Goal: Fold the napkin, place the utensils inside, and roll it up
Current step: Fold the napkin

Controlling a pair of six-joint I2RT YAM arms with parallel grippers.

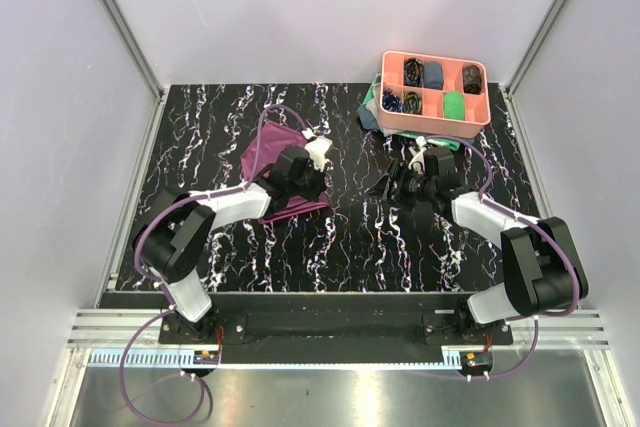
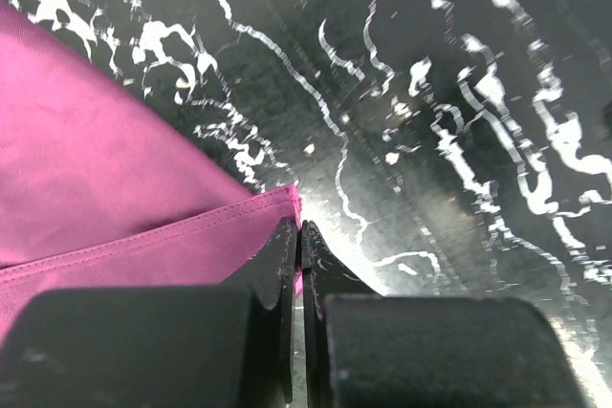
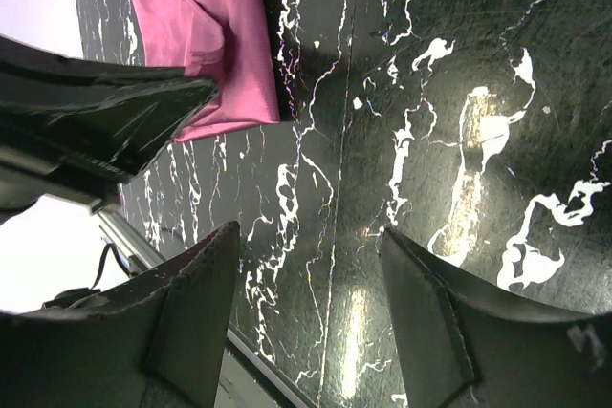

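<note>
The plum-purple napkin (image 1: 272, 162) lies folded on the left-middle of the black marbled table (image 1: 340, 237). My left gripper (image 1: 312, 187) is at the napkin's right corner. In the left wrist view the jaws (image 2: 301, 236) are pressed together on the napkin's hemmed edge (image 2: 143, 246). My right gripper (image 1: 386, 185) is open and empty over bare table to the right of the napkin. In the right wrist view its fingers (image 3: 201, 284) stand wide apart and the napkin (image 3: 215, 35) lies ahead. I cannot make out the spoon and fork.
A salmon-pink compartment tray (image 1: 436, 128) with small cloth rolls stands at the back right, partly on a teal-green cloth (image 1: 371, 105). White walls enclose the table. The left arm (image 3: 96, 121) shows dark in the right wrist view.
</note>
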